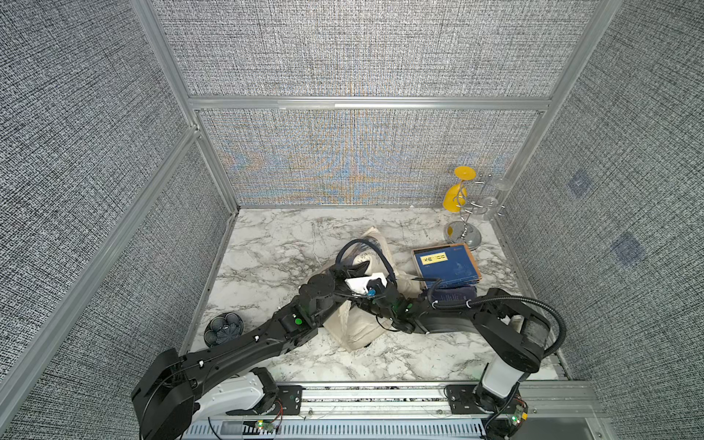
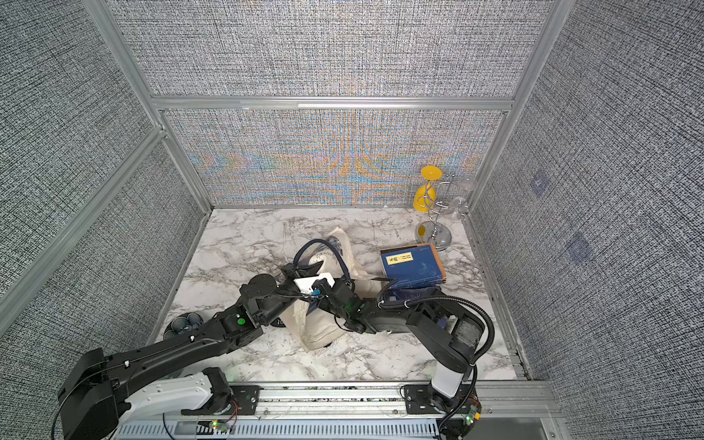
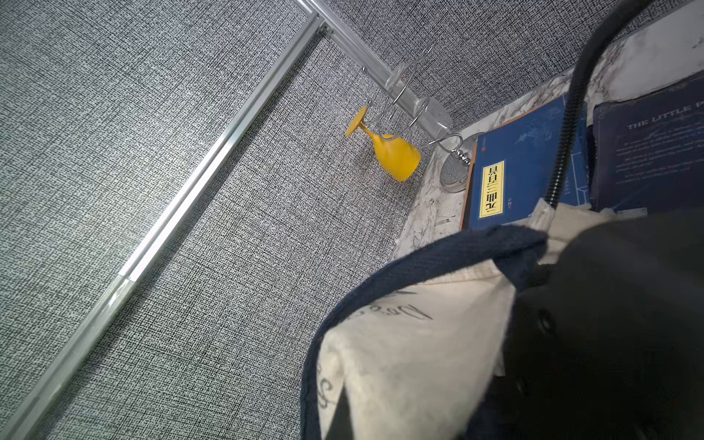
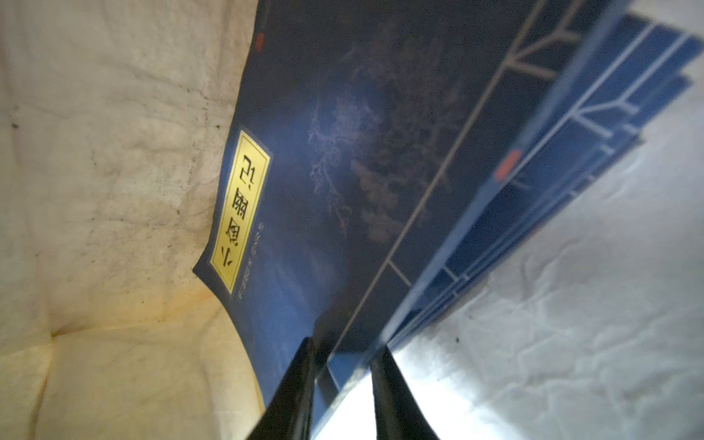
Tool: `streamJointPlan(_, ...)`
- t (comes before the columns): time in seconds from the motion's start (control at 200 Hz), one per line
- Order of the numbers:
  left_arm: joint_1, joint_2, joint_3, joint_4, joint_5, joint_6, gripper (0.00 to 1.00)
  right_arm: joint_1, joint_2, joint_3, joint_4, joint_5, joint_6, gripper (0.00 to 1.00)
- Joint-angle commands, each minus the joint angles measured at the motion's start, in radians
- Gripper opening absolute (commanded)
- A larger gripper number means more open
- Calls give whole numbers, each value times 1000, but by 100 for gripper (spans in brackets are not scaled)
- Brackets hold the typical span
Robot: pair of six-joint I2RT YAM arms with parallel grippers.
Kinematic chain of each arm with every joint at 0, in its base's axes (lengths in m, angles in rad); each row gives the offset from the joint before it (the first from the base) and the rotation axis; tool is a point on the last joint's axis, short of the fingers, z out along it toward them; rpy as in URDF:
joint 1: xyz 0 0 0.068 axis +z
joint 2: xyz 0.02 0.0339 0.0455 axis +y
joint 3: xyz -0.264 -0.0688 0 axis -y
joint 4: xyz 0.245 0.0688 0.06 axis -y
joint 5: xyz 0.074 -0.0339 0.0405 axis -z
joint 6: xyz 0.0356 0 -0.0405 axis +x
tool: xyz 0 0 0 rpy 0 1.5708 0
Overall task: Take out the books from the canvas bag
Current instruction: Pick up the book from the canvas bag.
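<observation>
The cream canvas bag (image 1: 358, 327) lies crumpled mid-table in both top views, its navy handle (image 1: 362, 244) looped upward. My left gripper (image 1: 356, 271) is at the bag's mouth, shut on its rim and lifting it. The left wrist view shows raised canvas (image 3: 411, 343) and navy edging; the jaws are hidden. My right arm reaches in from the right. Inside, my right gripper (image 4: 344, 346) is part open around the edge of stacked navy books (image 4: 343, 171); the top cover has a yellow label. More books (image 1: 445, 264) lie stacked on the table to the bag's right.
A wire rack (image 1: 463, 234) stands at the back right corner, holding a yellow goblet (image 1: 459, 190) and clear glasses (image 1: 495, 198). A dark patterned bowl (image 1: 223, 328) sits at the front left. Grey fabric walls enclose the marble table (image 1: 274, 244).
</observation>
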Motion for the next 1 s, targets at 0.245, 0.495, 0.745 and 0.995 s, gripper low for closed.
streamJointPlan(0.245, -3, -27, -20, 106, 72, -22, 0, -19, 146, 34, 423, 55, -26, 28)
streamJointPlan(0.495, -4, -36, -31, 128, 94, -33, 0, -24, 202, 87, 513, 89, -106, 28)
streamJointPlan(0.745, -3, -36, -34, 128, 90, -31, 0, -30, 231, 127, 564, 29, -121, 28)
streamJointPlan(0.995, -1, 4, 1, 83, -24, -24, 0, -26, 169, 48, 572, 46, -116, 6)
